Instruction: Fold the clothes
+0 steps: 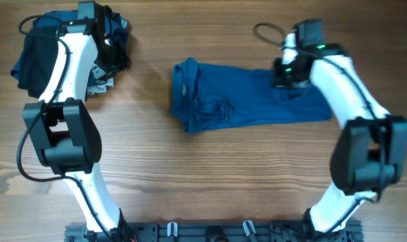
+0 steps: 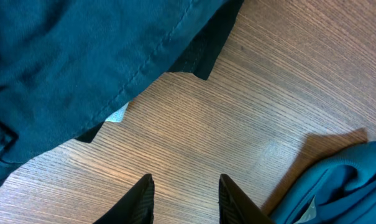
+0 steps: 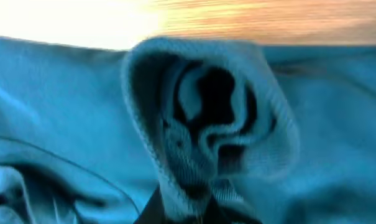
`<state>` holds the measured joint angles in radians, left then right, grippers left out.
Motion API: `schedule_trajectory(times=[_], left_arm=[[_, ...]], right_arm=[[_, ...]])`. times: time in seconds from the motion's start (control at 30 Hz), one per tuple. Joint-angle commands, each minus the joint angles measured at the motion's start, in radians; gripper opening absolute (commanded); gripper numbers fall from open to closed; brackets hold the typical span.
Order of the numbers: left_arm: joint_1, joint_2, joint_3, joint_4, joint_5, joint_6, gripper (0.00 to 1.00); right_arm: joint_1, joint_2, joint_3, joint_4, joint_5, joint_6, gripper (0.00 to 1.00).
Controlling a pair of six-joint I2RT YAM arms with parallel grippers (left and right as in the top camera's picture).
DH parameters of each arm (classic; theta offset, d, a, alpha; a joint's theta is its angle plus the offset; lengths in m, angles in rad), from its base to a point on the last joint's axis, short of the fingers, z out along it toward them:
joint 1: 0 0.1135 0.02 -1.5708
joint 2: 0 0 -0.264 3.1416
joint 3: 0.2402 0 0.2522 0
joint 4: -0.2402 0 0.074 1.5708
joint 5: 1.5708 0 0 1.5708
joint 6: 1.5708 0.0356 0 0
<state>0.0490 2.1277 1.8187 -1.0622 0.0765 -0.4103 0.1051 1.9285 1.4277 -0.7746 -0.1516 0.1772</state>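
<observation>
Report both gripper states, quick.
Left gripper: open, holding nothing.
Right gripper: closed on a bunched fold of the medium-blue fabric polo shirt.

You get no readable text. Pale cloth edge under dark garment (image 2: 69,56), ahead-left of the jaws; collar tag (image 2: 309,209) on blue shirt (image 2: 343,180), right of them: no legible text on either.

overhead top-down, wrists close, right seemingly nearest

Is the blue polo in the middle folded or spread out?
Partly folded: the medium-blue fabric polo shirt lies as a long doubled band, the right gripper pinching a bunch of it.
</observation>
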Motion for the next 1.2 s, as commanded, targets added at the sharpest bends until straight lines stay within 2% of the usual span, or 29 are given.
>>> schedule_trajectory(times=[0.0,0.1,0.13,0.2,0.27,0.3,0.33,0.37,0.4,0.43,0.47,0.53,0.57,0.6,0.7,0.8,0.9,1.1,1.17], left_arm=[[0.005,-0.041,-0.005,0.002,0.009,-0.013,0.33],[0.005,-0.041,-0.005,-0.005,0.009,-0.013,0.34],[0.005,-0.041,-0.005,-0.010,0.009,-0.013,0.34],[0.005,-0.041,-0.005,-0.012,0.009,-0.013,0.34],[0.005,-0.041,-0.005,-0.013,0.009,-0.013,0.35],[0.005,-0.041,-0.005,-0.013,0.009,-0.013,0.36],[0.005,-0.041,-0.005,-0.013,0.009,-0.013,0.38],[0.005,-0.041,-0.005,-0.013,0.009,-0.013,0.41],[0.005,-0.041,-0.005,-0.013,0.009,-0.013,0.42],[0.005,-0.041,-0.005,-0.013,0.009,-0.013,0.43],[0.005,-0.041,-0.005,-0.013,0.009,-0.013,0.43],[0.005,-0.041,-0.005,-0.013,0.009,-0.013,0.43],[0.005,-0.041,-0.005,-0.013,0.009,-0.013,0.43],[0.005,-0.041,-0.005,-0.013,0.009,-0.013,0.42],[0.005,-0.041,-0.005,-0.024,0.009,-0.013,0.43],[0.005,-0.041,-0.005,-0.031,0.009,-0.013,0.42],[0.005,-0.041,-0.005,-0.031,0.009,-0.013,0.42],[0.005,-0.041,-0.005,-0.031,0.009,-0.013,0.42],[0.005,-0.041,-0.005,-0.031,0.009,-0.013,0.42]], right_arm=[[0.053,0.085,-0.027,0.094,-0.022,0.062,0.05],[0.064,0.112,-0.027,0.131,-0.022,0.060,0.25],[0.061,0.094,-0.010,0.116,-0.047,0.019,0.47],[0.050,0.044,0.060,0.033,-0.154,-0.125,0.55],[0.035,-0.023,0.121,-0.042,-0.163,-0.151,0.57],[0.018,-0.074,0.135,-0.057,-0.164,-0.151,0.67],[-0.001,-0.118,0.135,-0.063,-0.164,-0.148,0.86],[-0.019,-0.150,0.135,-0.080,-0.164,-0.148,0.91],[-0.039,-0.172,0.135,-0.109,-0.164,-0.148,0.91],[-0.047,-0.175,0.135,-0.129,-0.164,-0.148,0.88],[-0.055,-0.174,0.134,-0.161,-0.164,-0.151,0.75],[-0.056,-0.150,0.090,-0.163,-0.169,-0.153,0.21],[-0.053,-0.137,0.057,-0.141,-0.168,-0.150,0.07],[-0.052,-0.126,0.016,-0.102,-0.168,-0.146,0.04],[-0.052,-0.086,-0.119,0.050,-0.172,-0.077,0.04],[-0.042,-0.039,-0.246,0.200,-0.187,-0.073,0.04],[-0.030,-0.027,-0.259,0.235,-0.201,-0.072,0.04],[-0.004,-0.027,-0.258,0.267,-0.600,-0.076,0.04],[-0.009,-0.029,-0.254,0.265,-0.697,-0.117,0.04]])
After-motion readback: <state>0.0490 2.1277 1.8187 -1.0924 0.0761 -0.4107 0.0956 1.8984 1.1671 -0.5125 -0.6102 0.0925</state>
